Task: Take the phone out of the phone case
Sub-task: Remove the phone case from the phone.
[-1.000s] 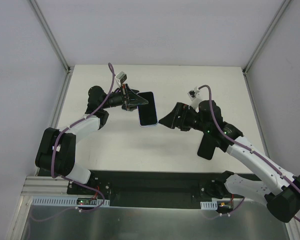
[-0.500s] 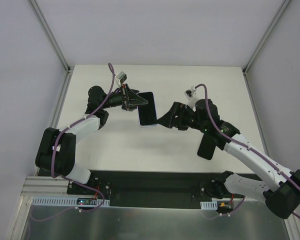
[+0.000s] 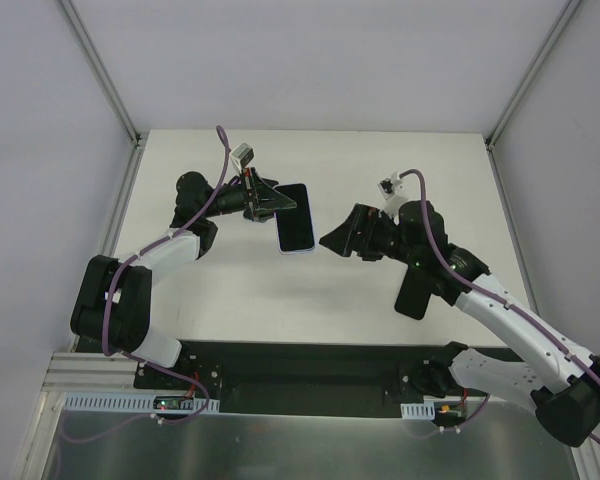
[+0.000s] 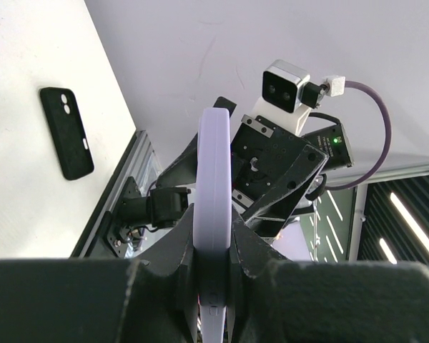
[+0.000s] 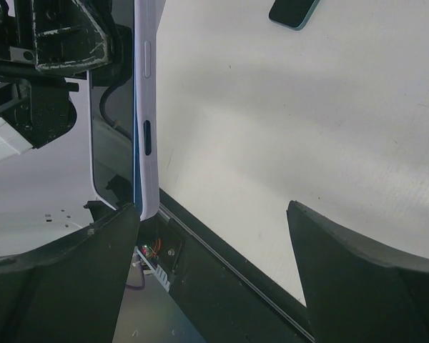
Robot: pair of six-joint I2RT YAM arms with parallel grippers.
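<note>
I hold the phone [image 3: 295,228], dressed in its lavender phone case [image 5: 149,143], in my left tool [image 3: 275,203]. That tool is clamped on the phone's far end, pinching front and back. The phone appears lifted off the white desk [image 3: 230,290], around its middle and between my two arms. My right tool [image 3: 328,240] is spread wide and holds nothing. It sits just beside the phone's near end, and whether one finger touches the case cannot be told.

The main risk, as I judge it, is leverage. My left tool grips only one end, so a push or pull from my right tool at the free end could twist the phone in that pinch. It could then slip and drop to the desk. If my right tool closes across both case and phone, the two would stay together rather than part. A finger landing on the glass instead of the case lip would achieve nothing.

From overhead, the phone's long axis runs from the far side of the desk toward the near side, leaning slightly. Its dark screen faces up. The long side edge with its buttons faces my right tool.
</note>
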